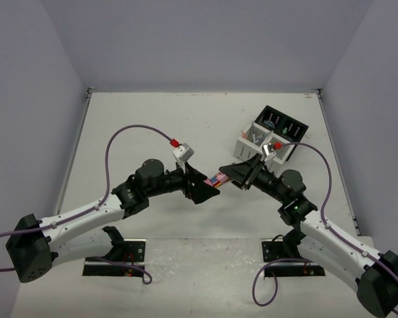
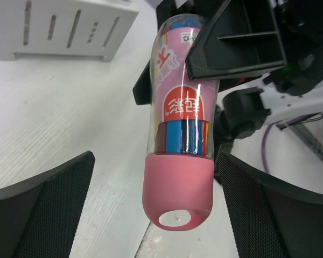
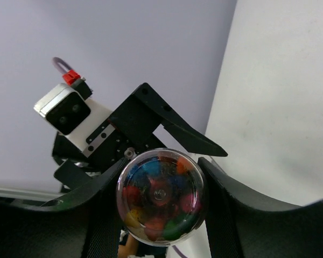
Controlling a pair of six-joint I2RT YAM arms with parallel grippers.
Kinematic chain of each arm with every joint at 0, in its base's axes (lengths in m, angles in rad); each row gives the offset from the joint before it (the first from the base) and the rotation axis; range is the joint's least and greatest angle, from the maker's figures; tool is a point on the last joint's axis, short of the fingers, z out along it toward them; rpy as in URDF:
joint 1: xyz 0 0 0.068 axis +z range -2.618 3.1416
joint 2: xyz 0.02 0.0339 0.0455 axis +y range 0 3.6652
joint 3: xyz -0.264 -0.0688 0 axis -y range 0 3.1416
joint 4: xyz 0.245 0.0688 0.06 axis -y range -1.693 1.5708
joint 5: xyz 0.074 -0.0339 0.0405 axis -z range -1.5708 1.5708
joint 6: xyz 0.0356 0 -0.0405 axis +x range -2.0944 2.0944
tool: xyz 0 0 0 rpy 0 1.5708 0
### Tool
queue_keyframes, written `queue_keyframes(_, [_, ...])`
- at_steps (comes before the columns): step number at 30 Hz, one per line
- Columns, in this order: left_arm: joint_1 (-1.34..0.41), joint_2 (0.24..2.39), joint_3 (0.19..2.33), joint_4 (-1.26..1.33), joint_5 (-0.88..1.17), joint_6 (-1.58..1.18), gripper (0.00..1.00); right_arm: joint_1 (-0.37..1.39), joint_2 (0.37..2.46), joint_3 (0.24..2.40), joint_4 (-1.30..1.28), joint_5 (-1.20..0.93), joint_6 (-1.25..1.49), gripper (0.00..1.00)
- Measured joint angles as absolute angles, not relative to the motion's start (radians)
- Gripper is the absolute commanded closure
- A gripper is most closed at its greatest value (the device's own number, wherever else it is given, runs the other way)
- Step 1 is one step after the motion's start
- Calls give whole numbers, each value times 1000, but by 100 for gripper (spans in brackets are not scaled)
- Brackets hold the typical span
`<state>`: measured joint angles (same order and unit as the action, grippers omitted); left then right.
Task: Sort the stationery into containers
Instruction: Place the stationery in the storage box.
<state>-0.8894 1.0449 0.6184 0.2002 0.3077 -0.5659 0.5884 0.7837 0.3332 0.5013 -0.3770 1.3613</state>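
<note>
A clear plastic tube with a pink label and a rounded pink cap [image 2: 180, 134], packed with small coloured pieces, hangs in the air between the two arms. The right tool [image 3: 161, 196] pinches it at the clear end, one finger on each side. The capped end points into the gap of the left tool [image 2: 155, 177], whose fingers are spread wide on either side of the cap and do not seem to touch it.

The joined organiser stands on the worktop [image 1: 152, 126] behind the right tool's wrist, its white slatted half [image 1: 251, 144] nearer that tool and its black half [image 1: 288, 124] beyond. Its cells appear to hold some things already, too small to name.

This looks like a late stage: the overhead view shows no other loose piece, so the tube remains to be placed.
</note>
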Motion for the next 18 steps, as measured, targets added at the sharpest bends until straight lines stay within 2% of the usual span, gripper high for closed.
queue_keyframes(6, [-887, 1019, 590, 403, 373, -643, 12, 589, 708, 333, 552, -363, 1423, 100])
queue_keyframes(9, [-886, 1036, 591, 500, 417, -684, 31, 589, 676, 333, 560, -343, 1441, 100])
queue_keyframes(10, [-886, 1048, 591, 527, 430, -698, 40, 589, 669, 333, 561, -338, 1446, 100])
queue_keyframes(11, [-886, 1063, 591, 548, 443, -713, 54, 589, 665, 333, 564, -331, 1451, 100])
queue_keyframes(12, [-886, 1076, 591, 563, 452, -724, 62, 589, 662, 333, 566, -326, 1455, 100])
queue_keyframes(16, [-880, 1088, 591, 575, 457, -762, 63, 588, 660, 320, 580, -300, 1459, 100])
queue_keyframes(18, [-879, 1088, 591, 576, 457, -767, 89, 589, 660, 316, 588, -293, 1464, 100])
